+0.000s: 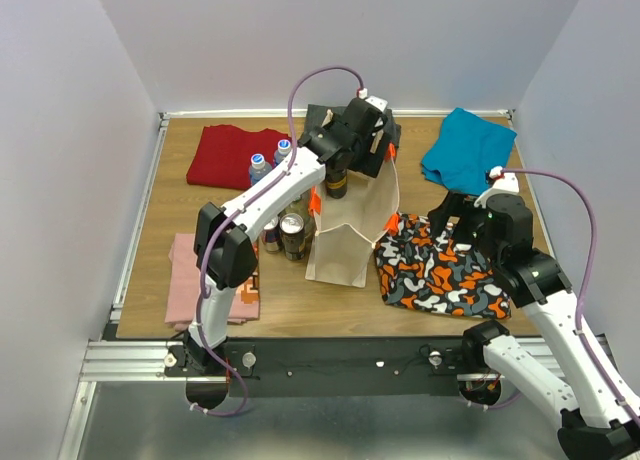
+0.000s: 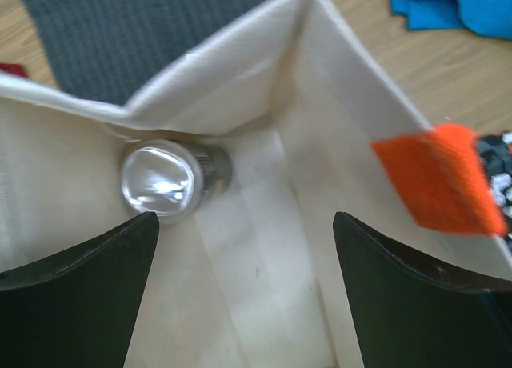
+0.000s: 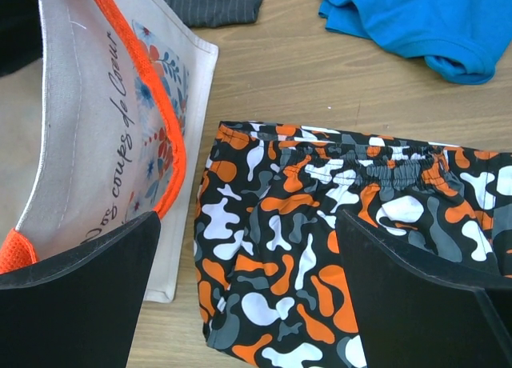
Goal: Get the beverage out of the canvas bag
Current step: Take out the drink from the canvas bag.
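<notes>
Wood-topped table (image 1: 290, 305) with pale walls on three sides, and we start at the near edge. A pink cloth (image 1: 190, 280) lies folded at the near left. Over on the right, patterned shorts (image 1: 440, 270) in orange, black and white are spread flat.

The right gripper (image 3: 248, 220) hangs above those shorts with its fingers wide apart and nothing between them. The bag's printed side sits just off its left finger.

Centre stage is the canvas bag (image 1: 345, 245), beige with orange pieces at the rim, its mouth open. A few cans (image 1: 292, 235) stand just beside it on the left.

Now the left arm: it reaches across and points the left gripper (image 2: 246, 224) at a slant down into the bag's mouth. Its fingers are spread wide and gripping nothing.

And there's the beverage (image 2: 160, 180), a can with a shiny silver top. It's down inside the bag, tucked into the corner right by the tip of the left finger. I can't tell whether finger and can touch.

Further back, two blue-capped bottles (image 1: 260, 167) stand by a red cloth (image 1: 235, 155). A dark grey cloth (image 1: 322, 115) lies behind the bag. A blue shirt (image 1: 465, 150) sits at the far right.
</notes>
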You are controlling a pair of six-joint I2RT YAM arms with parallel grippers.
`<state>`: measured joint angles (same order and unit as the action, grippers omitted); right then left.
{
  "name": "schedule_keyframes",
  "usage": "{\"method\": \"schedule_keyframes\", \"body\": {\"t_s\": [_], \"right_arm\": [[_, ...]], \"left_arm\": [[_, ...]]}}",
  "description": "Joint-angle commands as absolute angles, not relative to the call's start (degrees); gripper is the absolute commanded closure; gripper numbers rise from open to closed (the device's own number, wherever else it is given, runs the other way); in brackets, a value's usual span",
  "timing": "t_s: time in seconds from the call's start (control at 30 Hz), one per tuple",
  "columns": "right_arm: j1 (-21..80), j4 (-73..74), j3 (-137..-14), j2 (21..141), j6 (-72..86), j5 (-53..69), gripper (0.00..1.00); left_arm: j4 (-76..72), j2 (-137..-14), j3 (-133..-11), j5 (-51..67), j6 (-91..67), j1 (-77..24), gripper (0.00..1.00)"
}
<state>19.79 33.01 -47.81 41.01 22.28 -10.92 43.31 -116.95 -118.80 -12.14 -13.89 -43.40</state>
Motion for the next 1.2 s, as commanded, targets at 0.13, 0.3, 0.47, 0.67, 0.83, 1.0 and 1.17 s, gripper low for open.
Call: {"method": "schedule_keyframes", "body": {"t_s": [0.13,0.3,0.47,0.67,0.83,1.0,1.17], "right_arm": [[19.78,32.08,-47.9,41.75,21.53,-11.95,0.01],[19.78,32.08,-47.9,42.01,21.36,-11.87,0.01],[19.78,31.91,-47.81,42.1,21.18,-11.78,0.01],[19.86,31.9,-47.9,42.54,21.18,-11.69,0.01],[19.78,31.9,-47.81,42.54,21.18,-11.6,0.01],[19.78,31.9,-47.81,42.71,21.18,-11.6,0.01],[19.69,31.9,-47.81,42.89,21.18,-11.69,0.01]], "left_arm": [[44.12,-119.88,-119.71,-20.91,-16.34,-41.57,0.01],[43.95,-121.55,-119.27,-21.8,-17.93,-40.78,0.01],[43.07,-122.17,-118.39,-23.73,-18.81,-40.61,0.01],[41.05,-121.47,-116.46,-26.19,-19.86,-40.52,0.01],[41.22,-121.99,-116.63,-24.88,-20.65,-39.64,0.01],[39.21,-121.73,-114.61,-23.21,-21.62,-38.94,0.01],[38.84,-122.78,-114.78,-21.54,-21.71,-38.58,0.01]]}}
